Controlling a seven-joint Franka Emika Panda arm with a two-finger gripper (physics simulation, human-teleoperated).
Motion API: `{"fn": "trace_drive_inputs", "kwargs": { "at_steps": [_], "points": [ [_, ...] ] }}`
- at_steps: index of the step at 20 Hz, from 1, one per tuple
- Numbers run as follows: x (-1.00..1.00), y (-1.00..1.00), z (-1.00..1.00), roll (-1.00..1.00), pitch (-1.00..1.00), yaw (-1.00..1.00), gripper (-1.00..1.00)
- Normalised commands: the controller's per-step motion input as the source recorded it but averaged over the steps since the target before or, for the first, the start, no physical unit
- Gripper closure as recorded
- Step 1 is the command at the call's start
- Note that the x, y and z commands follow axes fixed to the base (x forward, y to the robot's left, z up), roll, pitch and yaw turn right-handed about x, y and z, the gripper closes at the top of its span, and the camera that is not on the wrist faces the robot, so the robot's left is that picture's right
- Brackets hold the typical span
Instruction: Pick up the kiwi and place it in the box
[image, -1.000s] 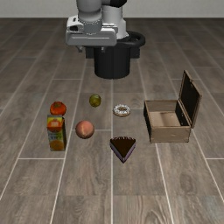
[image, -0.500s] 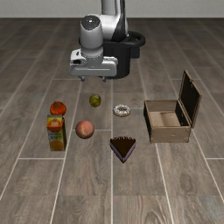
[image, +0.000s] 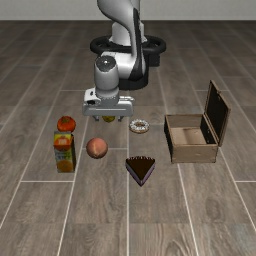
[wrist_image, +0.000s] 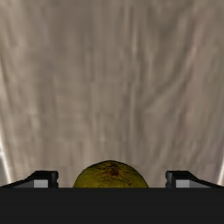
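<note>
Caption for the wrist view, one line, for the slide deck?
Open end effector straddles the kiwi, a gap on each side, over the wood-plank floor.

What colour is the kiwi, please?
The kiwi is olive-brown; the wrist view shows it best.

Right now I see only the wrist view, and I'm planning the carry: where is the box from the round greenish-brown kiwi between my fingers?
Observer: The brown wooden box sits toward the exterior view's right of the round greenish-brown kiwi.
Operator: Is it open?
Observer: Yes, its hinged lid stands raised on the side away from the kiwi.
Operator: Anything in between?
Observer: A small sprinkled ring doughnut lies between the kiwi and the box.
</note>
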Motion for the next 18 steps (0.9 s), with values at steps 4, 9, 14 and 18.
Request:
{"fn": "trace_drive_inputs", "kwargs": {
  "at_steps": [4,9,14,18],
  "points": [
    [0.0,0.0,0.0,0.0,0.0,0.0,1.0],
    [0.0,0.0,0.0,0.0,0.0,0.0,1.0],
    [0.0,0.0,0.4,0.0,0.0,0.0,1.0],
    [0.0,0.0,1.0,0.0,0.0,0.0,1.0]
  ]
}}
